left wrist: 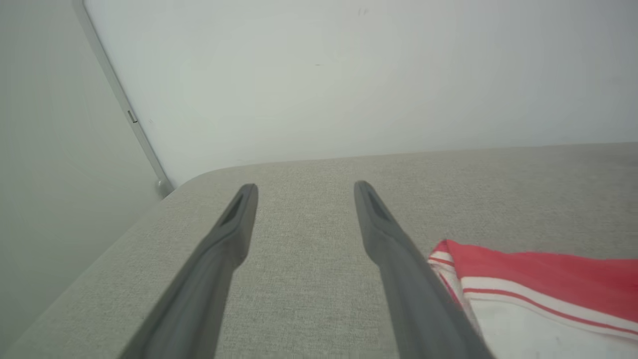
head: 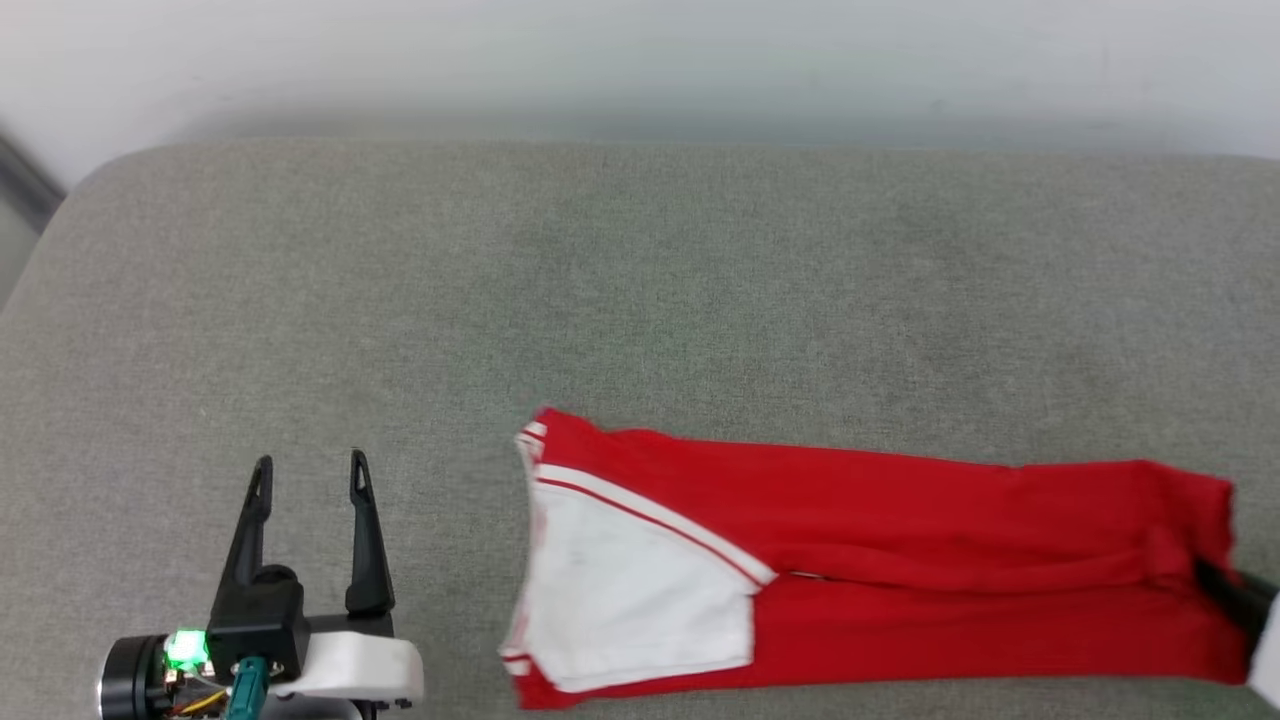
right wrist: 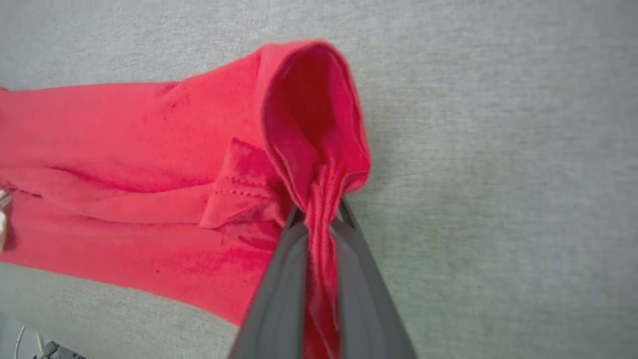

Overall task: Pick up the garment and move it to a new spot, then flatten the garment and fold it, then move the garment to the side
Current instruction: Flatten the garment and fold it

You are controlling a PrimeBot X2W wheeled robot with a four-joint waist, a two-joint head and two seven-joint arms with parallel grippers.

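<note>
The right end effector [right wrist: 319,212] is clenched on a bunched pinch of the garment [right wrist: 124,164], its two dark fingers pressed together with a twisted ridge of red cloth running between them. Above the fingertips the fabric opens into a soft hooded loop, and a stitched hem shows just to its left. In the head view the garment [head: 900,560] lies as a long, narrow folded band near the front edge of the worktop [head: 600,280], with the right end effector [head: 1225,585] at its far right end. The cloth is a matte red knit with shallow lengthwise creases. At its left end a white sleeve [head: 630,590] lies flat on top, edged by red-and-white striped trim [head: 650,510].

The worktop is covered in grey woven fabric and has a rounded corner. The left end effector [head: 310,475] hovers over bare worktop to the left of the garment, apart from it, fingers spread and grasping nothing. A green light [head: 183,648] glows at its wrist. Beyond stands a pale wall [left wrist: 349,75].
</note>
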